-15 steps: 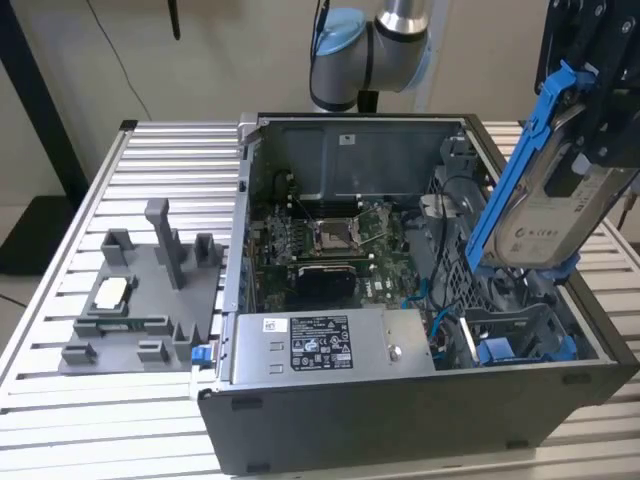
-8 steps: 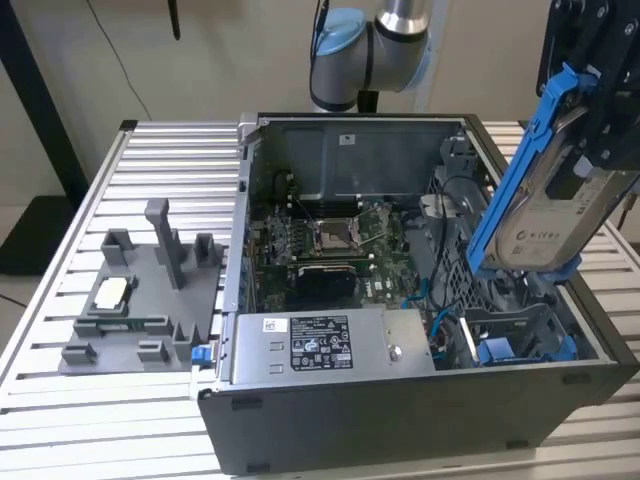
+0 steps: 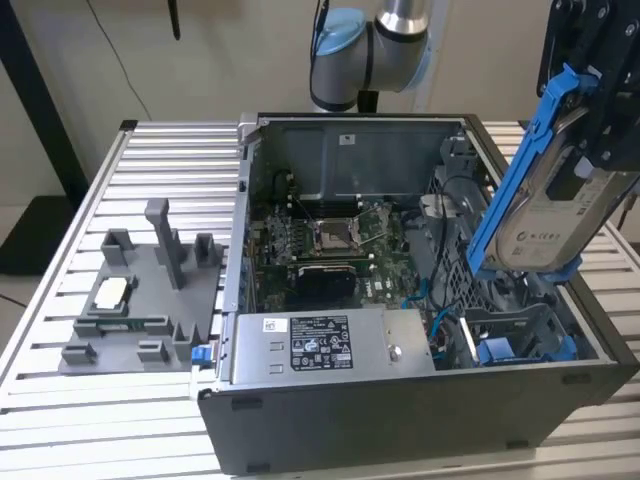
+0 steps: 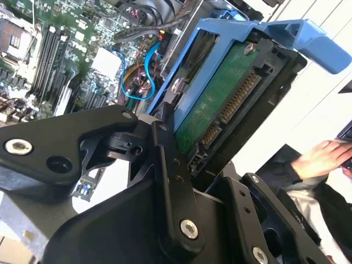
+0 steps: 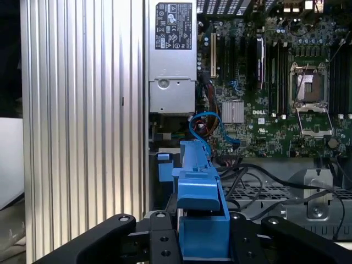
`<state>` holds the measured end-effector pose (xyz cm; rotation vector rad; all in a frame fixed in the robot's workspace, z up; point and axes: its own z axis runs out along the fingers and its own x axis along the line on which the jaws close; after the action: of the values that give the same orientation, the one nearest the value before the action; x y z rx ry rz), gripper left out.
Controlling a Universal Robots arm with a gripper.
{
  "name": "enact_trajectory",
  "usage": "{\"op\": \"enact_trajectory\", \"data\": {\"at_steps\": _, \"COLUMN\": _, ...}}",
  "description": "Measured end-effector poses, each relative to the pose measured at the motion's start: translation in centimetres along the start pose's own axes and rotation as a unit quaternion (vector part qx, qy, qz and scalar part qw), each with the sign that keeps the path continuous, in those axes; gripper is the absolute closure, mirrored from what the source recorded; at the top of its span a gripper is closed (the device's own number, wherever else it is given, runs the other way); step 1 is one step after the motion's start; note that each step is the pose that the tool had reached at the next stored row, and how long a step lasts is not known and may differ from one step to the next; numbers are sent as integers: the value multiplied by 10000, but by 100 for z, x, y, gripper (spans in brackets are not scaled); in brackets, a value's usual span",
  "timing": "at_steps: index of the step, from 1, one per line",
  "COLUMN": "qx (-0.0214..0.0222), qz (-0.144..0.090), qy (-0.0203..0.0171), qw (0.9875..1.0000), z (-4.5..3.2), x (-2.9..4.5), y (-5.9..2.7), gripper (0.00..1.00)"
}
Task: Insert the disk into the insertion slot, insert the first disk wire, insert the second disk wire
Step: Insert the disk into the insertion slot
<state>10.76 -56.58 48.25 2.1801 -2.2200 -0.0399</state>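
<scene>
The disk (image 3: 548, 215), a silver drive in a bright blue carrier, hangs tilted above the open computer case (image 3: 400, 410), at the exterior view's right. My black gripper (image 3: 600, 140) is shut on it from above. In the second wrist view the disk's (image 4: 220, 93) green underside and connector end show beside the fingers. The blue carrier (image 5: 201, 192) sits between the jaws in the first wrist view. Below the disk lies the insertion slot (image 3: 520, 345), a grey bay with blue rails. A blue disk wire (image 5: 206, 126) loops loose beside the motherboard and shows again as the curled disk wire (image 4: 137, 82).
A grey plastic tray (image 3: 140, 300) with upright posts stands at the exterior view's left on the slatted metal table (image 3: 60, 400). The power supply (image 3: 320, 345) lies along the case's near side, the motherboard (image 3: 320, 240) behind it. A person's hand (image 4: 324, 157) is nearby.
</scene>
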Motion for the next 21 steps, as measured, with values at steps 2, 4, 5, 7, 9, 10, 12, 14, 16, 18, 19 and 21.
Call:
{"op": "enact_trajectory", "data": {"at_steps": 2, "qx": 0, "qz": 0, "qy": 0, "qw": 10000, "z": 1, "x": 1, "y": 0, "gripper": 67}}
{"op": "enact_trajectory", "data": {"at_steps": 4, "qx": 6, "qz": 0, "qy": -1, "qw": 10000, "z": 9, "x": 5, "y": -1, "gripper": 67}}
{"op": "enact_trajectory", "data": {"at_steps": 5, "qx": 14, "qz": 0, "qy": -1, "qw": 10000, "z": 15, "x": 12, "y": -1, "gripper": 67}}
{"op": "enact_trajectory", "data": {"at_steps": 7, "qx": 40, "qz": 0, "qy": 0, "qw": 10000, "z": 30, "x": 23, "y": -2, "gripper": 67}}
{"op": "enact_trajectory", "data": {"at_steps": 9, "qx": 65, "qz": 0, "qy": -1, "qw": 10000, "z": 47, "x": 48, "y": -3, "gripper": 67}}
{"op": "enact_trajectory", "data": {"at_steps": 10, "qx": 74, "qz": -1, "qy": -1, "qw": 10000, "z": 55, "x": 66, "y": -4, "gripper": 67}}
{"op": "enact_trajectory", "data": {"at_steps": 12, "qx": 93, "qz": 0, "qy": -2, "qw": 10000, "z": 74, "x": 102, "y": -5, "gripper": 67}}
{"op": "enact_trajectory", "data": {"at_steps": 14, "qx": 121, "qz": 1, "qy": -3, "qw": 9999, "z": 95, "x": 130, "y": -5, "gripper": 67}}
{"op": "enact_trajectory", "data": {"at_steps": 16, "qx": 153, "qz": 1, "qy": -4, "qw": 9999, "z": 116, "x": 149, "y": -4, "gripper": 67}}
{"op": "enact_trajectory", "data": {"at_steps": 18, "qx": 169, "qz": 0, "qy": -2, "qw": 9999, "z": 128, "x": 154, "y": -1, "gripper": 67}}
{"op": "enact_trajectory", "data": {"at_steps": 19, "qx": 175, "qz": 0, "qy": -2, "qw": 9998, "z": 134, "x": 156, "y": 0, "gripper": 67}}
{"op": "enact_trajectory", "data": {"at_steps": 21, "qx": 181, "qz": 0, "qy": -3, "qw": 9998, "z": 141, "x": 157, "y": 1, "gripper": 67}}
